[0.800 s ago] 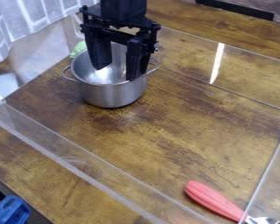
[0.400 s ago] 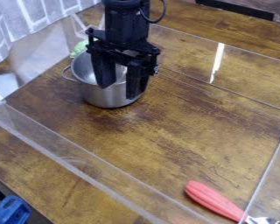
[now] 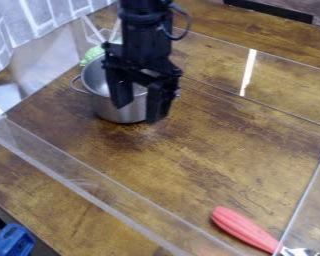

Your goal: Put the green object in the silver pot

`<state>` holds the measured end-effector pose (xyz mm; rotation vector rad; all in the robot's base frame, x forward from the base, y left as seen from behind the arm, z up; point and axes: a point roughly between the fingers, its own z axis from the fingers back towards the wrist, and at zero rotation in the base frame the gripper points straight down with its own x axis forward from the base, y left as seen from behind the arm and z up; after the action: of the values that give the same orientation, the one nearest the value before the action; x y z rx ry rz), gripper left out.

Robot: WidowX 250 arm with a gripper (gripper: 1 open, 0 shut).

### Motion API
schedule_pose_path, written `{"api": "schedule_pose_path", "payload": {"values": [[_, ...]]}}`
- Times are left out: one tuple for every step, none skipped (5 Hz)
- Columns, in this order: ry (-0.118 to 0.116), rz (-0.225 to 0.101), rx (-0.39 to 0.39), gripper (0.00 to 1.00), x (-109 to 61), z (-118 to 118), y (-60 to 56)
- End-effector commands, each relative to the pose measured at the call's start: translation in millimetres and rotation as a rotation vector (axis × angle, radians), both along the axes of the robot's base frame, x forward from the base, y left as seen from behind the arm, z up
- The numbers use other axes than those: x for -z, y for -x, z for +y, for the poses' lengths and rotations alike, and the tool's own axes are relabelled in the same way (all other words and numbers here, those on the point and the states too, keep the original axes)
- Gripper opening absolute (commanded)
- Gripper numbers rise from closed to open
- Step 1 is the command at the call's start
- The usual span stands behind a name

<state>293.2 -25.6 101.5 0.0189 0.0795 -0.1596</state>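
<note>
The silver pot [image 3: 123, 108] stands on the wooden table at the upper left. The green object [image 3: 92, 54] is a small light-green lump showing just behind the pot's far left rim; I cannot tell whether it rests on the table or touches the pot. My gripper [image 3: 140, 92] is black and points straight down over the pot. Its two fingers are spread apart, with the tips down in front of the pot's near wall, and nothing shows between them. The arm hides most of the pot's inside.
A red-orange elongated object [image 3: 246, 228] lies at the front right. Clear plastic walls [image 3: 83, 185] run around the table. A checked cloth [image 3: 29, 20] hangs at the back left, and a blue thing [image 3: 8, 243] sits at the bottom left corner.
My gripper has come down lower over the pot, its fingertips now below the rim, in front of the near wall. The fingers stay spread. The green object and the pot have not moved.
</note>
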Motion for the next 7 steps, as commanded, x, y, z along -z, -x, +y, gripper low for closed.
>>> {"api": "schedule_pose_path", "payload": {"values": [[-0.004, -0.107, 0.027, 1.0, -34.2, -17.6, -14.7], [-0.019, -0.14, 0.089, 1.0, -45.0, -25.8, -27.6], [-0.032, -0.174, 0.146, 1.0, -50.4, -30.9, -39.7], [-0.031, -0.199, 0.188, 1.0, -38.2, -30.5, -47.7], [-0.028, -0.228, 0.213, 1.0, -24.9, -29.0, -56.6], [-0.035, -0.253, 0.22, 1.0, -27.6, -27.5, -72.7], [-0.027, -0.27, 0.234, 1.0, -34.8, -23.9, -84.3]]}}
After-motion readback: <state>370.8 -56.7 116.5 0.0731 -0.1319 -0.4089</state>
